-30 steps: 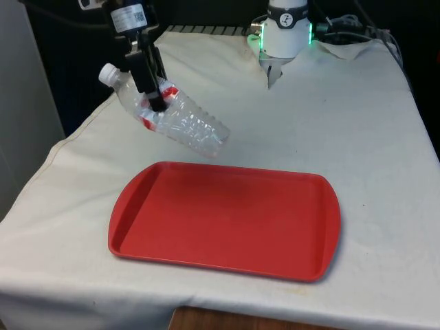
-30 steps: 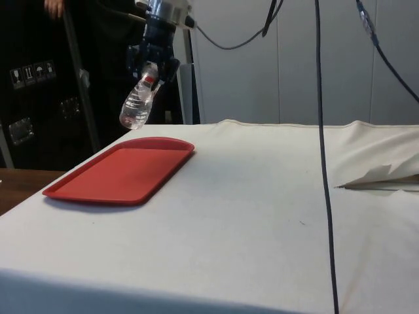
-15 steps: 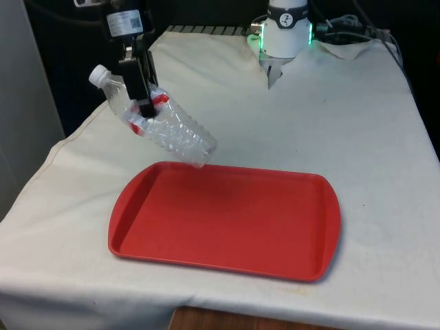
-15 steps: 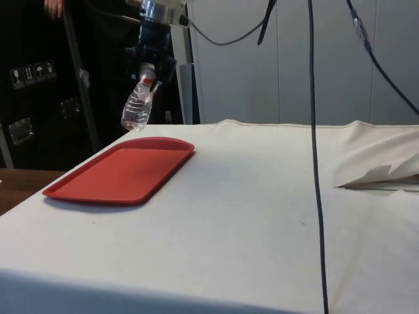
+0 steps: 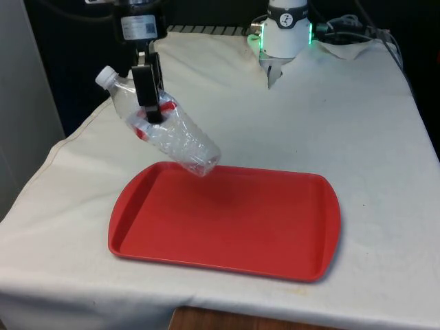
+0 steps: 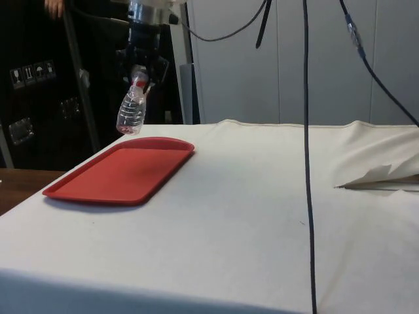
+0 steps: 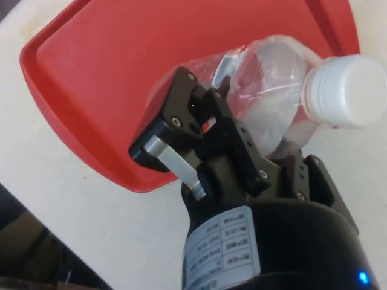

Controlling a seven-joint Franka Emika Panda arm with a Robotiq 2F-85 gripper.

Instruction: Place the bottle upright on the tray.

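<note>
A clear plastic bottle (image 5: 172, 135) with a white cap and a red label hangs tilted in the air, cap up towards the front view's left, base down over the far left rim of the red tray (image 5: 227, 220). My gripper (image 5: 149, 103) is shut on the bottle near its label. In the side view the bottle (image 6: 131, 111) hangs just above the tray's (image 6: 121, 173) far end under the gripper (image 6: 139, 75). The wrist view has the bottle (image 7: 272, 96) clamped between the black fingers (image 7: 187, 115), with the tray (image 7: 151, 66) below.
The tray lies on the white cloth near the table's front edge. The robot base (image 5: 285, 31) stands at the far end. Cables (image 6: 308, 131) hang in the side view. A fold of cloth (image 6: 380, 176) rises at that view's right.
The gripper with the bottle has shifted a little towards the tray. The bottle's base now hangs lower, just over the tray's far rim.
</note>
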